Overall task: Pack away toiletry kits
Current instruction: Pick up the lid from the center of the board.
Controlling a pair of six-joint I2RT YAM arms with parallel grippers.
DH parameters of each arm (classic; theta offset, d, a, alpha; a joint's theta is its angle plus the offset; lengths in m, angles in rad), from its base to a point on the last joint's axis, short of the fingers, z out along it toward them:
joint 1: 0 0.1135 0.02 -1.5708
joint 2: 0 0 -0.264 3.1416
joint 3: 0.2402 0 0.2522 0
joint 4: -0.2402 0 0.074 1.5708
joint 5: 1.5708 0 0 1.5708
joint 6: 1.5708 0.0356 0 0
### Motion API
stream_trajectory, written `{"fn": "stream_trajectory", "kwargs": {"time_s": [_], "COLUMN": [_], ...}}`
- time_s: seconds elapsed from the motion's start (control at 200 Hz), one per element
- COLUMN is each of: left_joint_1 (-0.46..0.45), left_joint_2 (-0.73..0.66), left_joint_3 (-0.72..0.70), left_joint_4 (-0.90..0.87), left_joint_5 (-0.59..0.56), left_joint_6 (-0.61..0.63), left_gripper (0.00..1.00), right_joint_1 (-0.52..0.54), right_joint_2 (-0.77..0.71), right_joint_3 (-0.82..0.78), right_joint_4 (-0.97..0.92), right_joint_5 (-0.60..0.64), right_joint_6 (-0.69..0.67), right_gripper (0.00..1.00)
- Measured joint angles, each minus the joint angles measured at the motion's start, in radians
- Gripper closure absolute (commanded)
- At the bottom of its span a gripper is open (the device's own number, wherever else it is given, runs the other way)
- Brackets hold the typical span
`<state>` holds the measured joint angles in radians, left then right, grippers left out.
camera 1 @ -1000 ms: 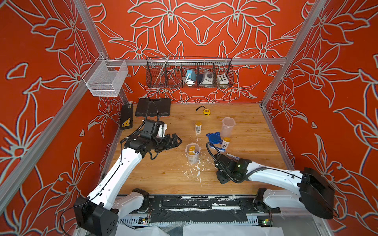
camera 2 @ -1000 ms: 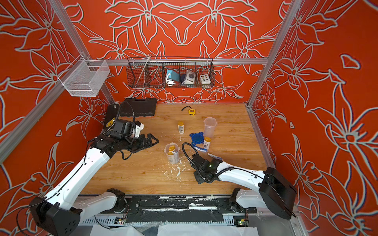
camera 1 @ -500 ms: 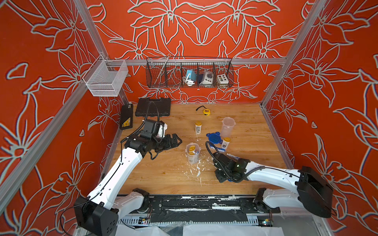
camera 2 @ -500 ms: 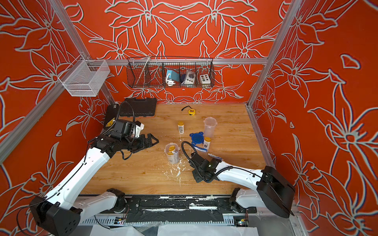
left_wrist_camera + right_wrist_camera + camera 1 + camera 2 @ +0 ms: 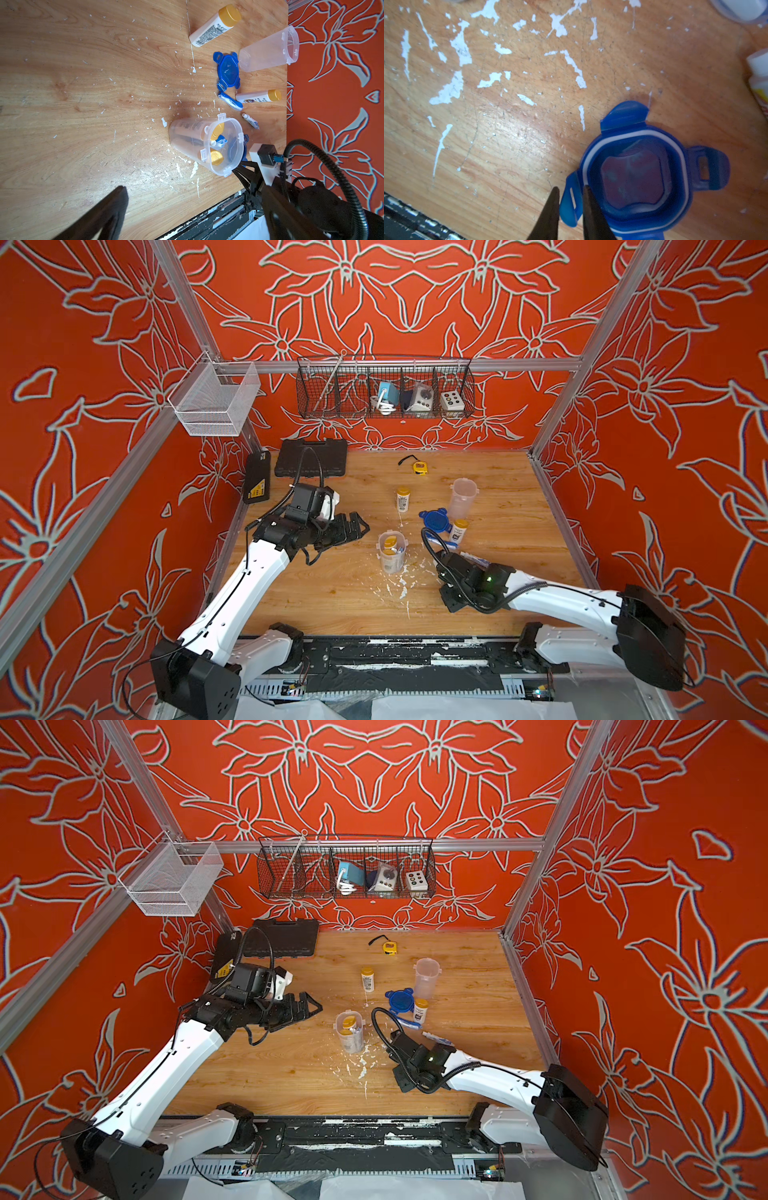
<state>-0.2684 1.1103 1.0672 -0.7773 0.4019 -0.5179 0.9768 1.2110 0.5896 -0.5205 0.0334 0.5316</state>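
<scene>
Left gripper: jaws fully apart, empty, tilted down, hovers over table just left of filled tub. Tub upright, mid-table; light, slick-walled, prob. tips easily. Blue lid lies seal side up just right of tub. Right gripper, wrist angled down, straddles one clip tab. Lid light, stiff; tab prob. hinges, so lid may swing. Rim hold safer.

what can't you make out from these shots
- Lid at the right end effector: hidden under the arm in both top views.
- Left end effector: left wrist view shows two blurred fingers, cut off by the frame edge.
- Label on the far bottle: too small to read in both top views.
- Round thing in the right wrist view: blurred, cut off by the edge.
</scene>
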Motion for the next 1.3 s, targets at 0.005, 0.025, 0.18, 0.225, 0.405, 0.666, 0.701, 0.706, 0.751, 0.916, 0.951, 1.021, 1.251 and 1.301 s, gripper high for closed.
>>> {"fn": "stream_trajectory", "kwargs": {"time_s": [0.005, 0.025, 0.18, 0.225, 0.405, 0.666, 0.701, 0.706, 0.751, 0.916, 0.951, 1.021, 1.251, 1.301], "left_joint_1": [0.0, 0.0, 0.0, 0.0, 0.0, 0.0, 0.0, 0.0, 0.0, 0.0, 0.0, 0.0, 0.0, 0.0], "left_joint_2": [0.0, 0.0, 0.0, 0.0, 0.0, -0.001, -0.001, -0.001, -0.001, -0.002, -0.002, -0.002, -0.002, -0.002], "left_joint_3": [0.0, 0.0, 0.0, -0.002, -0.009, -0.015, -0.015, -0.015, -0.015, -0.015, -0.015, -0.015, -0.029, -0.04], "left_joint_4": [0.0, 0.0, 0.001, 0.001, 0.002, 0.002, 0.002, 0.002, 0.002, 0.002, 0.002, 0.002, 0.034, 0.046], "left_joint_5": [0.0, 0.0, 0.0, 0.0, 0.001, 0.001, 0.001, 0.001, 0.001, 0.001, 0.0, 0.0, 0.0, -0.001], "left_joint_6": [0.0, 0.0, 0.0, 0.0, 0.0, 0.0, 0.0, 0.0, 0.0, 0.0, 0.0, 0.0, 0.0, -0.002], "left_gripper": [0.02, 0.02, 0.02, 0.02, 0.02, 0.02, 0.02, 0.02, 0.02, 0.02, 0.02, 0.02, 0.02, 0.02], "right_joint_1": [0.0, 0.0, 0.0, 0.0, 0.0, 0.002, 0.002, 0.002, 0.002, 0.002, 0.002, 0.002, 0.002, 0.002], "right_joint_2": [0.0, 0.001, 0.01, 0.008, -0.011, 0.057, 0.069, 0.07, 0.077, 0.068, 0.061, 0.035, -0.08, -0.1], "right_joint_3": [0.0, 0.0, 0.0, 0.0, -0.002, 0.019, 0.025, 0.026, 0.031, 0.031, 0.031, 0.033, 0.256, 0.346], "right_joint_4": [0.0, 0.0, -0.004, -0.005, -0.019, -0.026, -0.025, -0.025, -0.026, -0.035, -0.045, -0.079, -0.284, -0.327], "right_joint_5": [0.0, 0.0, -0.007, -0.008, -0.01, -0.008, -0.007, -0.006, -0.004, 0.002, 0.003, 0.011, 0.014, 0.011], "right_joint_6": [0.0, 0.0, -0.002, 0.003, 0.003, 0.006, 0.007, 0.008, 0.009, 0.012, 0.013, 0.013, -0.02, -0.033], "right_gripper": [0.79, 0.79, 0.7, 0.68, 0.68, 0.75, 0.77, 0.78, 0.8, 0.91, 0.94, 0.99, 1.0, 1.0]}}
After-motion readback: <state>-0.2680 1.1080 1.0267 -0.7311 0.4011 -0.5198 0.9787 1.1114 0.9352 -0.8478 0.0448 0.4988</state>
